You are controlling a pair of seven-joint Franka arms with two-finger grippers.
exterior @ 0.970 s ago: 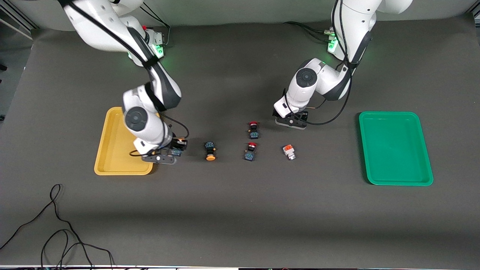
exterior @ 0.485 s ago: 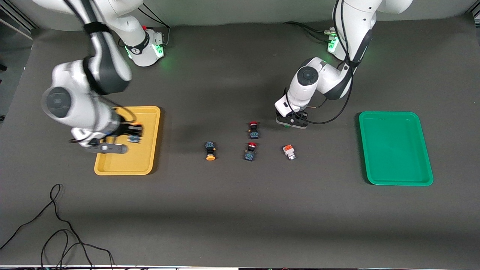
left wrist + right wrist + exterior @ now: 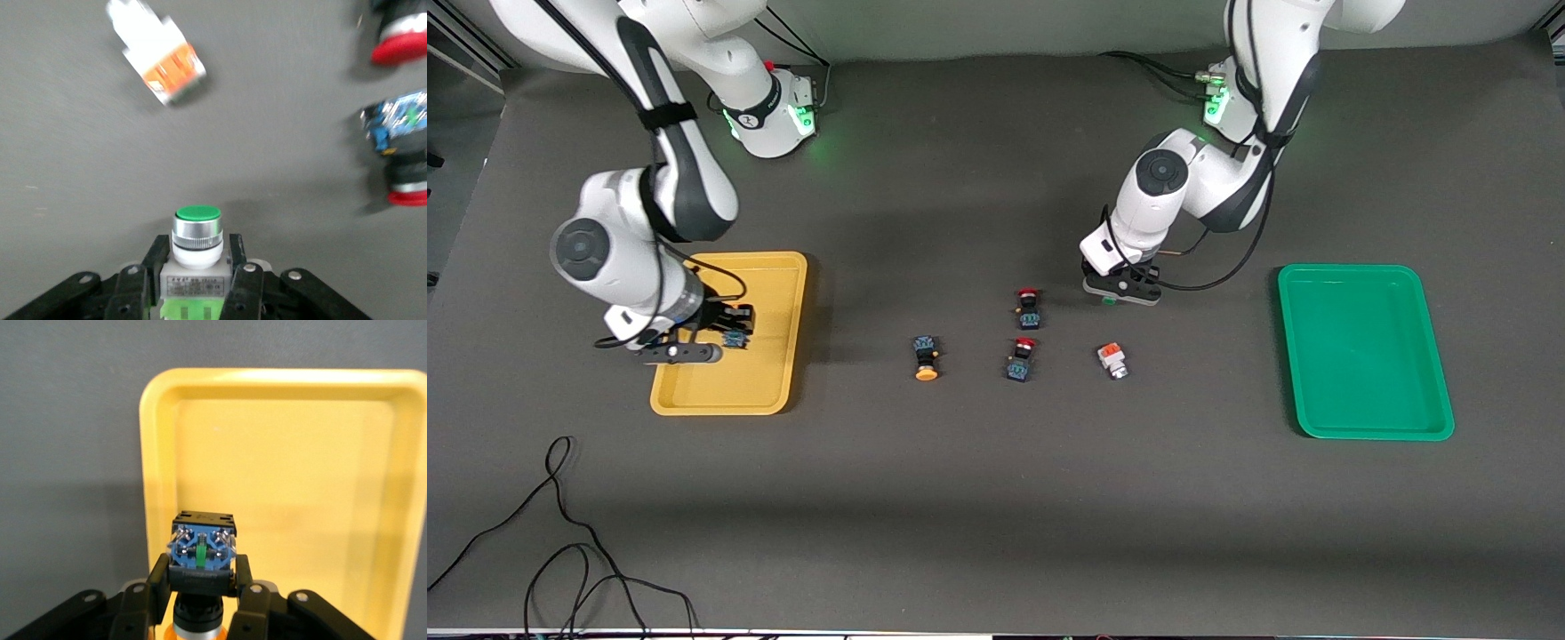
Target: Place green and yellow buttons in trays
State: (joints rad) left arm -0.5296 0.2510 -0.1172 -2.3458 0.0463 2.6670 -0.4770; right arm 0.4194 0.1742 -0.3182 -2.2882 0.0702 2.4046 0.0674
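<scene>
My right gripper [image 3: 732, 329] is shut on a yellow-capped black-blue button [image 3: 736, 339] and holds it over the mustard yellow tray [image 3: 769, 391]. The right wrist view shows this button [image 3: 202, 547] between the fingers of that gripper [image 3: 202, 587], above the tray floor [image 3: 300, 467]. My left gripper [image 3: 1113, 296] is shut on the green-tipped grey button [image 3: 197, 240], low over the table. A second yellow-capped button [image 3: 925, 357] and the orange-tipped grey button [image 3: 1112, 360] lie on the table. The bright green tray [image 3: 1365, 356] lies at the left arm's end and holds nothing.
Two red-capped black-blue switches [image 3: 1029, 307] [image 3: 1020, 358] lie mid-table between the yellow-capped button and the orange-tipped one. The left wrist view shows them [image 3: 403, 40] [image 3: 403, 150] and the orange-tipped button [image 3: 163, 60]. Black cables [image 3: 560, 551] lie at the front corner.
My right gripper has carried its button from the yellow tray's inner edge to over the tray. My left gripper has barely shifted and has now closed on the green-tipped button.
</scene>
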